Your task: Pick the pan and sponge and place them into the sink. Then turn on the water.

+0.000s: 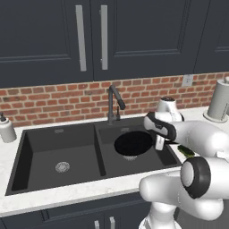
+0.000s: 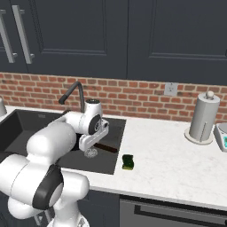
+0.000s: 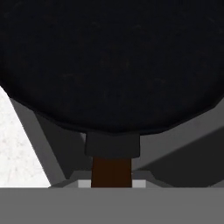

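The gripper (image 1: 159, 144) is pinching the frying pan (image 1: 133, 143) by its thin handle (image 3: 111, 171); rigid, heavy bowl is hanging ahead, likely to droop.

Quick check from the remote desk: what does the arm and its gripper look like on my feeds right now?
The arm is glossy white, built of fat rounded segments with dark grey to black bands and caps at the joints. The gripper hangs from a white wrist housing with a dark collar. No cables or markings are visible.
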Motion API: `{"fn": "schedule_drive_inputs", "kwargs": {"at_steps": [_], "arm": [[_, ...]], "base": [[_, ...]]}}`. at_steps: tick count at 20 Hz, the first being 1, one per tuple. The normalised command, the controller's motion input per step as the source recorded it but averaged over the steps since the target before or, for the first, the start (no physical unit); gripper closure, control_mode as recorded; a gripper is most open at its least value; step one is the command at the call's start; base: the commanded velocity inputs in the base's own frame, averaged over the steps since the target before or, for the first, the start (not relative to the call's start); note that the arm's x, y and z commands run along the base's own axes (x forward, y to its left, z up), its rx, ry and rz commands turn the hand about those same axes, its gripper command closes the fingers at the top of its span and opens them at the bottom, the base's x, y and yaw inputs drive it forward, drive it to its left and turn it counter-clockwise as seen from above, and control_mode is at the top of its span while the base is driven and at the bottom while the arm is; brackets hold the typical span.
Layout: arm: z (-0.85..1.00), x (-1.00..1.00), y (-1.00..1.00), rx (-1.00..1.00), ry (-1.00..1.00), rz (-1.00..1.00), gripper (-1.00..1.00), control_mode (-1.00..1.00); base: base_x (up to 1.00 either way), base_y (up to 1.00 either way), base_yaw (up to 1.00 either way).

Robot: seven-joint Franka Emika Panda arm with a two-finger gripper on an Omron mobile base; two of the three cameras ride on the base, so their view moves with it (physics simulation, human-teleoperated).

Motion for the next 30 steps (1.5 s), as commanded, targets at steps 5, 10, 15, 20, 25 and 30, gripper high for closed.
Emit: {"fn": "schedule_drive_inputs", "kwargs": {"at_steps": [5,10,15,20,25,30], "arm": [[-0.19,0.15,0.05,-0.02,0.0,0.0,1.0,-1.0],[-0.16,0.14,0.05,-0.01,0.0,0.0,1.0,-1.0],[-0.07,0.06,0.13,0.0,0.0,0.0,1.0,-1.0],[-0.01,0.09,0.17,0.0,0.0,0.0,1.0,-1.0],[-0.01,0.1,0.07,0.0,0.0,0.0,1.0,-1.0],[-0.11,0.19,0.0,0.0,0.0,0.0,1.0,-1.0]], "base": [[0.0,0.0,0.0],[0.0,0.0,0.0],[0.0,0.0,0.0],[0.0,0.0,0.0],[0.0,0.0,0.0],[0.0,0.0,0.0]]}}
